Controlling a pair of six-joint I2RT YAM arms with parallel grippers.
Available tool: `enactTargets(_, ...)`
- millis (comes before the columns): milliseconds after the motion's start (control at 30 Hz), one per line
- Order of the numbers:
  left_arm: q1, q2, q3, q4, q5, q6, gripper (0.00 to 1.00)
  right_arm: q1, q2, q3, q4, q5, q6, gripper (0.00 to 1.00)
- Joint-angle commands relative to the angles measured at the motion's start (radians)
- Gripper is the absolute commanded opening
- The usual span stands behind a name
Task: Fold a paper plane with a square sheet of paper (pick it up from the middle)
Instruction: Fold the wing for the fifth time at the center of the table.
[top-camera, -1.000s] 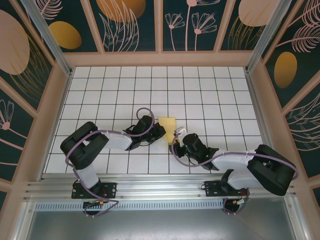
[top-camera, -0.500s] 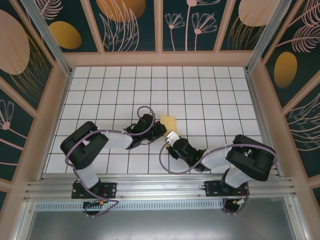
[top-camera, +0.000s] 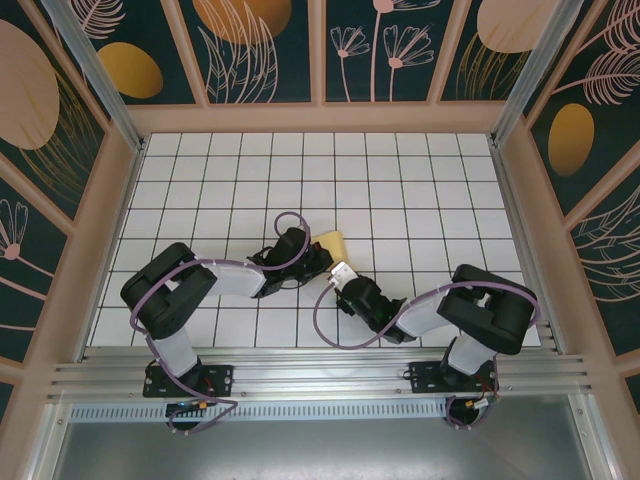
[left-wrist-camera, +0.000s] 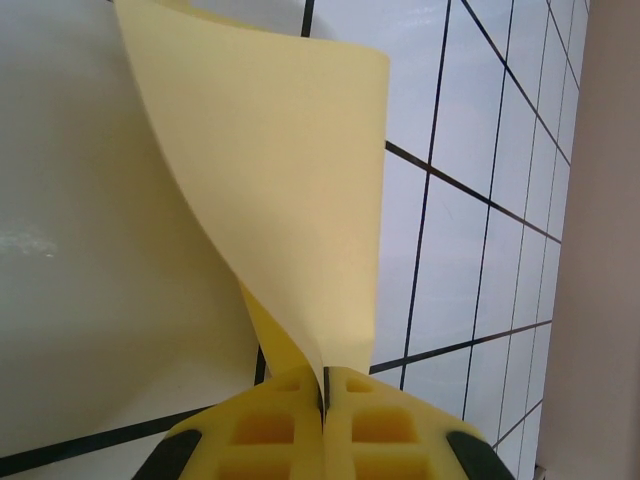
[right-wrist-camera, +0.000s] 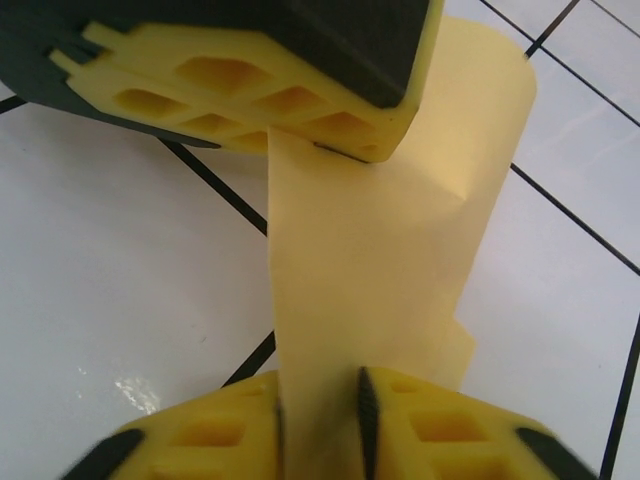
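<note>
"Top external view first: where is the sheet of paper (top-camera: 331, 241)?"

"Lifted off the counter (top-camera: 420, 180). It's a small yellow patch between my two wrists, near the middle of the tiles from left to right and toward the near edge. My left jaws are fully closed on one end of it. In the left wrist view the paper rises straight out of the seam where the pads (left-wrist-camera: 270, 420) meet."

"And the right?"

"My right jaws are open by a narrow slit, and the paper's other end runs between them (not pinched, as far as I can judge). The step in hand looks like taking that second hold so a crease can be made. To do it well I'd close gently and squarely with the edge straight in the slit. I'd hold the left grip firm and avoid pulling my wrists apart, since thin paper slips or tears."

"Anything you can't read?"

"Plenty. From above, my wrists cover most of the sheet, so its outline is hidden. A second layer peeks out at the right of the right wrist view, but I cannot tell how many folds there are."
</note>
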Motion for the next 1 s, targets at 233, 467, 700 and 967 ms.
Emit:
enactTargets(233,0.004,0.001,0.031,-0.045,0.004,0.021,0.05,0.028,0.034,0.007,0.084,0.059,-0.058,0.36)
enactTargets(467,0.006,-0.004,0.035,-0.063,0.004,0.023,0.06,0.028,0.079,0.033,0.104,0.103,-0.069,0.27)
enactTargets(700,0.006,-0.018,0.039,-0.089,-0.016,0.034,0.1,0.028,0.079,0.03,0.105,0.117,-0.062,0.13)
enactTargets(967,0.021,-0.088,0.031,-0.162,-0.067,0.062,0.38,0.017,0.037,0.028,0.082,0.066,0.041,0.0)
